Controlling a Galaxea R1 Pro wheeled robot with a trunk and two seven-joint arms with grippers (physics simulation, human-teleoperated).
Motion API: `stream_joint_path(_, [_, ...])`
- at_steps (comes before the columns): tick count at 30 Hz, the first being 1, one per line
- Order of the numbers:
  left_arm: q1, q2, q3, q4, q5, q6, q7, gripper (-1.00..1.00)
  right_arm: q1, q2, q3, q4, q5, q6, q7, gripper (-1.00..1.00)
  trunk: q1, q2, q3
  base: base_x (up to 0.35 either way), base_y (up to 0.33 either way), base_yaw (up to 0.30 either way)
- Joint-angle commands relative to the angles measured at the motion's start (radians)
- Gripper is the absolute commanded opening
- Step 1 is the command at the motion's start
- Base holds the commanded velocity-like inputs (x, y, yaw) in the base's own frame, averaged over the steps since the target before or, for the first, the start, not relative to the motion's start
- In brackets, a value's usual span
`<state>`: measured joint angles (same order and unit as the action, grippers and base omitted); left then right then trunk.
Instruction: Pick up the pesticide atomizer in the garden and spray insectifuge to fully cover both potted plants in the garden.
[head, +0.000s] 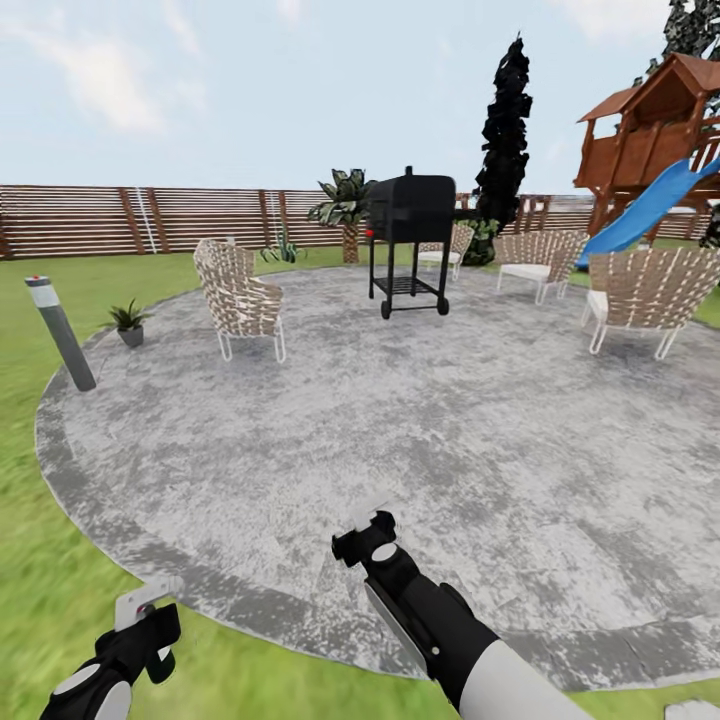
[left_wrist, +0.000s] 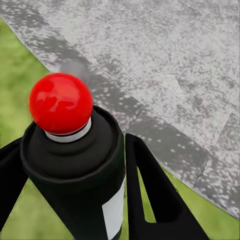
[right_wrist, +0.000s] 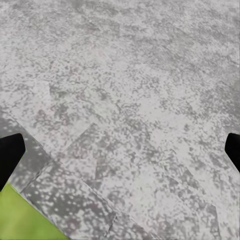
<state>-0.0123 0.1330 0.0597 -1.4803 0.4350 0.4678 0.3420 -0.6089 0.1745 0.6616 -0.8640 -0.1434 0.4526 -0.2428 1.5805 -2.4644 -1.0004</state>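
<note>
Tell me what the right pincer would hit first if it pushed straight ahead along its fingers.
Probably the grey stone paving: the right pincer points down at bare slabs, nothing between, though depth is unclear.

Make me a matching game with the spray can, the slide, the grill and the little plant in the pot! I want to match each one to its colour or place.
Things:
1. pesticide atomizer
2. slide
3. grill
4. potted plant

Clues:
A. blue, beside the wooden playhouse
B. by the paving's edge, near the grey bollard lamp
C. red top, held in the left gripper
D. black, on wheels

Pairs: 1-C, 2-A, 3-D, 4-B
</note>
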Motion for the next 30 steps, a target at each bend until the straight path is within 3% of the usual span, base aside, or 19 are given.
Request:
stream_joint_path(1, [0.000, 0.000, 0.000, 0.000, 0.000, 0.000, 0.000, -1.00, 0.000, 0.000, 0.011, 0.009, 0.000, -0.002, 0.000, 1.00, 0.000, 0.000, 0.000, 0.284, 0.169, 0.018])
stream_joint_path(3, [0.000, 0.000, -0.001, 0.000, -0.001, -0.001, 0.000, -1.00, 0.000, 0.000, 0.028, 0.016, 0.001, -0.003, 0.000, 1.00, 0.000, 0.000, 0.000, 0.284, 0.169, 0.008])
stream_joint_path(7, [0.000, 0.000, -0.051, 0.001, -0.001, -0.001, 0.002, -1.00, 0.000, 0.000, 0.035, 0.020, 0.001, -0.016, -0.004, 1.00, 0.000, 0.000, 0.000, 0.285, 0.169, 0.001])
stream_joint_path(9, [0.000, 0.000, -0.056, 0.001, 0.002, -0.001, 0.003, -1.00, 0.000, 0.000, 0.038, 0.017, 0.004, -0.025, -0.006, 1.00, 0.000, 0.000, 0.000, 0.285, 0.168, 0.000])
stream_joint_path(13, [0.000, 0.000, -0.058, 0.001, 0.004, -0.001, 0.003, -1.00, 0.000, 0.000, 0.038, 0.014, 0.004, -0.042, -0.006, 1.00, 0.000, 0.000, 0.000, 0.285, 0.171, 0.047])
stream_joint_path(23, [0.000, 0.000, -0.057, 0.002, 0.006, -0.002, 0.002, -1.00, 0.000, 0.000, 0.037, 0.018, 0.003, -0.042, -0.007, 1.00, 0.000, 0.000, 0.000, 0.285, 0.183, 0.241])
stream_joint_path(30, [0.000, 0.000, -0.058, 0.000, 0.005, -0.001, 0.002, -1.00, 0.000, 0.000, 0.033, 0.060, 0.002, -0.044, -0.008, 1.00, 0.000, 0.000, 0.000, 0.285, 0.183, 0.020])
